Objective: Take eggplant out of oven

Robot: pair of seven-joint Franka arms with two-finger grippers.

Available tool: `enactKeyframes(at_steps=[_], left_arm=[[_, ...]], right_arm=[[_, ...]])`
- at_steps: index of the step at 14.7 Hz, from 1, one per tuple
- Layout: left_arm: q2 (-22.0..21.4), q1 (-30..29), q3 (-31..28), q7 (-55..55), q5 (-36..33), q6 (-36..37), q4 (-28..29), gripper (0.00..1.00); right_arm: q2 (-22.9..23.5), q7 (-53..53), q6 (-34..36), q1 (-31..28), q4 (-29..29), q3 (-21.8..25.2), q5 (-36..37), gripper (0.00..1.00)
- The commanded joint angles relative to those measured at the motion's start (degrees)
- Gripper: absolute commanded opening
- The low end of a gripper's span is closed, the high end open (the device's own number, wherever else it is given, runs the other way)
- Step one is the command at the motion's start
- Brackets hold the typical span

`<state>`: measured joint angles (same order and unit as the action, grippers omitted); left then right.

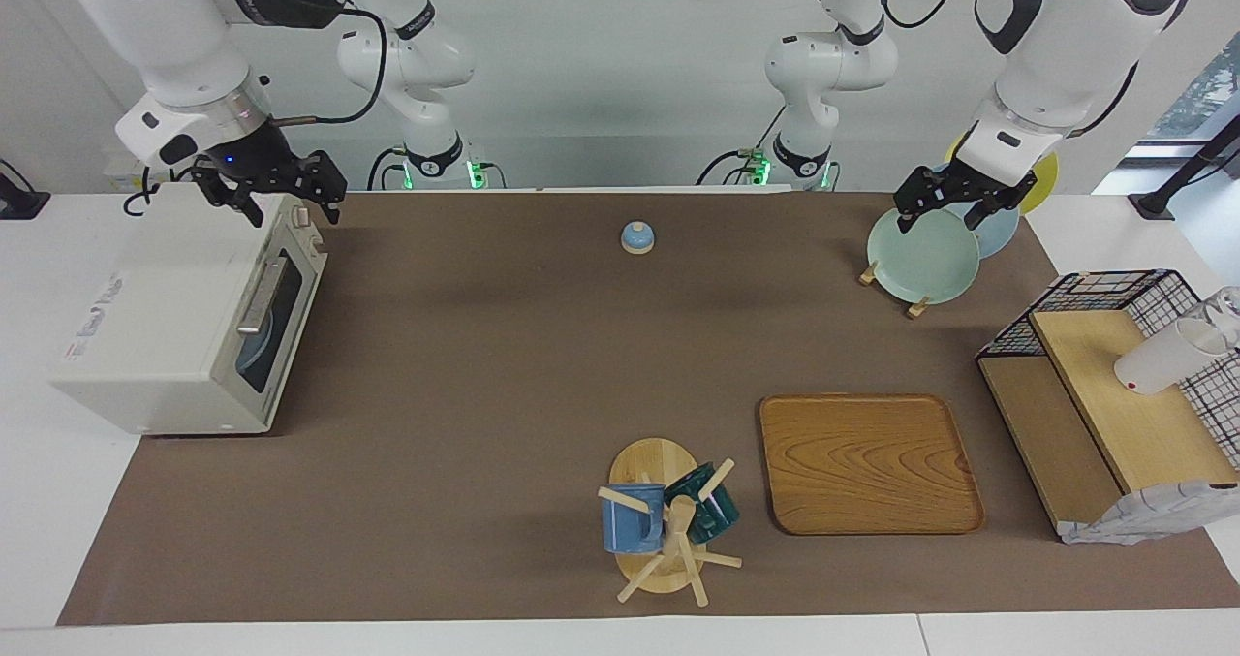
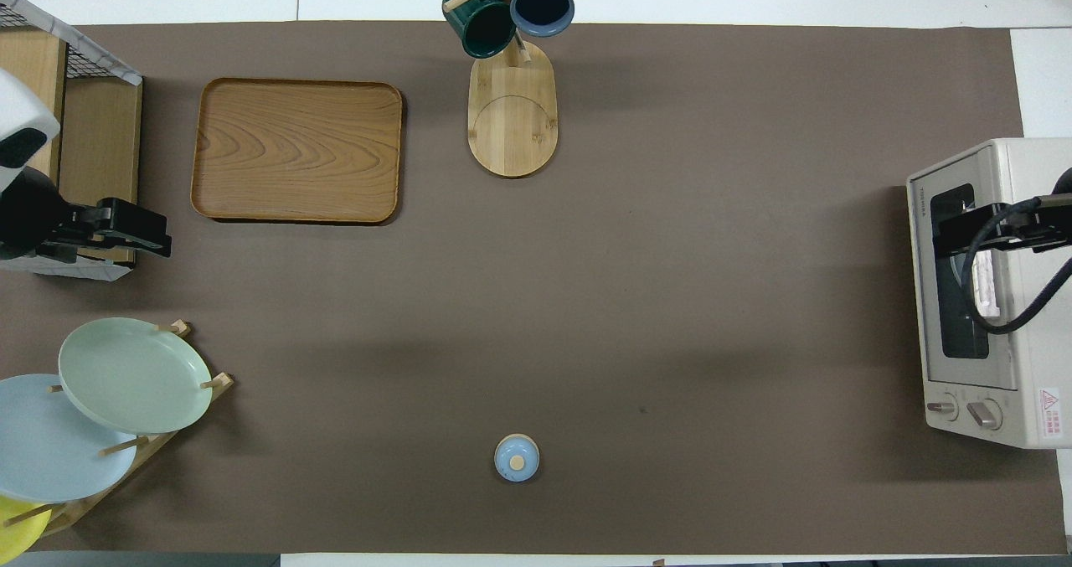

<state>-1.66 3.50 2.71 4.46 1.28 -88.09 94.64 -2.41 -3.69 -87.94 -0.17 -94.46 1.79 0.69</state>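
oven (image 1: 184, 327): cream-white toaster oven, left side of the facing view, at the right arm's end of the tabletop (image 1: 484, 365); door shut, bar handle across the glass, two knobs at the end nearer the robots.
eggplant: not visible in either view; a dark rounded shape shows through the oven window, possibly a dish, can't tell.
right gripper (image 1: 283, 205): upper left of the facing view, over the middle of the oven's door edge; fingers apart, holding nothing.
left gripper (image 1: 946, 212): upper right of the facing view, just above the plate rack; fingers apart, holding nothing.
plate rack (image 1: 915, 305): wooden, holds a green plate (image 1: 922, 257), a pale blue plate (image 2: 42, 441) and a yellow plate (image 2: 12, 525), standing on edge.
tray (image 1: 867, 462): wooden, bare, lower centre-right of the facing view.
mug tree (image 1: 668, 540): on an oval wooden base, bottom centre of the facing view; a blue mug (image 1: 632, 518) and a dark green mug (image 1: 707, 506) hang on it.
lid (image 1: 636, 237): small blue dome with a wooden knob, upper centre of the facing view.
wire basket (image 1: 1133, 346): black, right edge of the facing view, with wooden boards in it.
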Motion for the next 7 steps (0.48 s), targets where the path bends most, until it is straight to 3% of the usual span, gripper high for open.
enactKeyframes(at_steps=[1,6,7], left_arm=[[-0.6,-0.3,0.2,-0.3,-1.1,0.2,0.4,1.00],[-0.6,-0.3,0.3,-0.3,-1.1,0.1,0.4,1.00],[-0.6,-0.3,0.2,-0.3,-1.1,0.1,0.4,1.00]], right_arm=[[-0.2,0.6,-0.1,-0.2,0.1,-0.1,-0.7,1.00],[-1.0,0.4,-0.2,1.1,-1.3,-0.1,-1.5,1.00],[-1.3,0.2,-0.5,1.6,-2.0,-0.1,-1.6,0.84]])
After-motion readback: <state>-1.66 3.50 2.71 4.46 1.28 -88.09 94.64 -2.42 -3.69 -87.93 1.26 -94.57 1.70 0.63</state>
